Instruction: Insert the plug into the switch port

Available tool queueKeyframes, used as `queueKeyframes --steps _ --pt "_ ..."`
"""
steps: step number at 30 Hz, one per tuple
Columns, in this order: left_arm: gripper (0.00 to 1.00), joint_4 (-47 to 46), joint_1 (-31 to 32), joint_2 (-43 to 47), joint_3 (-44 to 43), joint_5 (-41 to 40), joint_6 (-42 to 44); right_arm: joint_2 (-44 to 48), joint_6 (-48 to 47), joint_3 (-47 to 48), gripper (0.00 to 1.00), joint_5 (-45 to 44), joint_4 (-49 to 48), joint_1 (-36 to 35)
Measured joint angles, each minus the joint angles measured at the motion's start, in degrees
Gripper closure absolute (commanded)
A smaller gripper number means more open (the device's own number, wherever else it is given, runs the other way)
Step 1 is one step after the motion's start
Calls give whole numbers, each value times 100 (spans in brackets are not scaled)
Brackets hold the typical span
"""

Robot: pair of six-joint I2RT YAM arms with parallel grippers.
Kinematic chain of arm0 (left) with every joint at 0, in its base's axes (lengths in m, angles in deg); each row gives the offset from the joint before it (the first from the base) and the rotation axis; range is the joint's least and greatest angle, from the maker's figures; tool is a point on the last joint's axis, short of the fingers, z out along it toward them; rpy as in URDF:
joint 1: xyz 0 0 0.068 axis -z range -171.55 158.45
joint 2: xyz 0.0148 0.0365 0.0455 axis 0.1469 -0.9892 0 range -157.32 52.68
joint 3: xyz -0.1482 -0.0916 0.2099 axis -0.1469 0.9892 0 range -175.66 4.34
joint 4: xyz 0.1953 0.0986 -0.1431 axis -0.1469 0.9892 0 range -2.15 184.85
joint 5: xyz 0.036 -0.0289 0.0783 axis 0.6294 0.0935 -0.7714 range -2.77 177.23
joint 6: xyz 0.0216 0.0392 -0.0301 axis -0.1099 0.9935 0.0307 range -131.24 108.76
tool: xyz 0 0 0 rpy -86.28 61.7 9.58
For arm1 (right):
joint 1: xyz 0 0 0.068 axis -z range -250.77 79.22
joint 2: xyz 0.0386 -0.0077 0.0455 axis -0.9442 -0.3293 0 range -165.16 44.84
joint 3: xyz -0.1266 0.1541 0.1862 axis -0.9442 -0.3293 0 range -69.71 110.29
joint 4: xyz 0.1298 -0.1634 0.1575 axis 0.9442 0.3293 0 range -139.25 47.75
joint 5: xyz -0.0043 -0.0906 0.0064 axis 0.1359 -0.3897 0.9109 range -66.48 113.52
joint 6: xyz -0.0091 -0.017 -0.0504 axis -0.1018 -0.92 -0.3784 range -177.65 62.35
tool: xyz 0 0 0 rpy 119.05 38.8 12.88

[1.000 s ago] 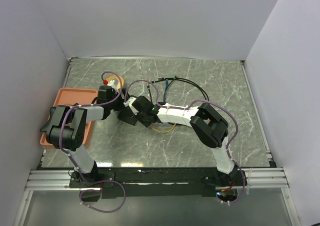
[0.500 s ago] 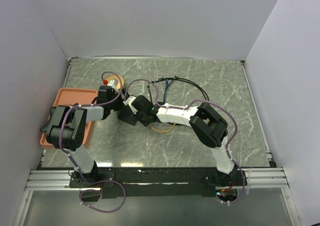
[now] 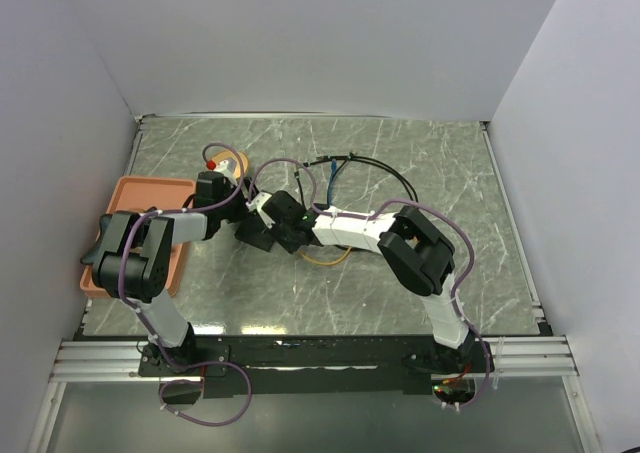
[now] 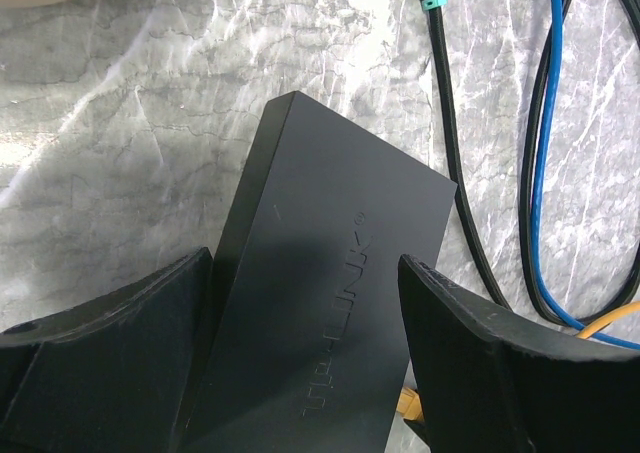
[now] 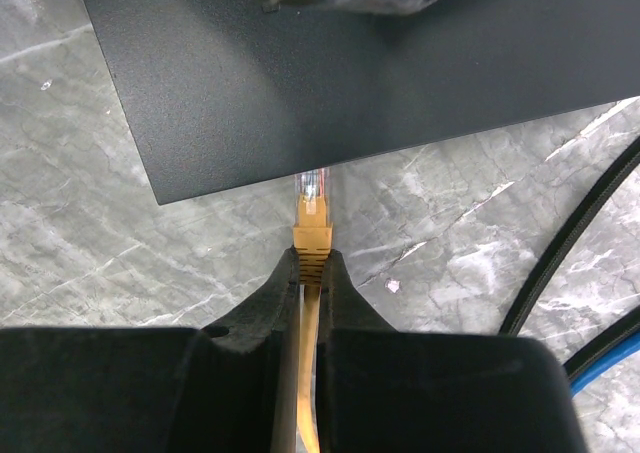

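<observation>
The switch (image 4: pixel 330 303), a flat matte-black box, lies on the marble table (image 3: pixel 420 273) left of centre. My left gripper (image 4: pixel 305 263) is shut on it, one finger against each long side. My right gripper (image 5: pixel 312 258) is shut on the orange plug (image 5: pixel 312 228), pinching its ribbed boot. The plug's clear tip touches the switch's (image 5: pixel 350 63) narrow edge; the sockets there are hidden. In the top view the two grippers meet over the switch (image 3: pixel 255 235), and the orange cable (image 3: pixel 325 260) trails behind the right gripper (image 3: pixel 285 228).
An orange tray (image 3: pixel 135 208) sits at the left under the left arm. A small tan roll with a red cap (image 3: pixel 225 161) stands behind the grippers. Black cables (image 3: pixel 380 168) and a blue cable (image 3: pixel 330 178) loop across the table just behind the switch.
The right arm has crept slightly left toward the switch. The left arm and the switch have not moved.
</observation>
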Motion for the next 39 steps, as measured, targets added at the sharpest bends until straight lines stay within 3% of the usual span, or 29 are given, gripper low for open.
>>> queueKeyframes --steps 23,39 --pt "21 -26 -20 -20 -2 11 -2 4 70 -20 100 46 -175 -133" --pt "30 -293 -63 -20 173 -13 -61 4 323 -22 100 111 -192 -144"
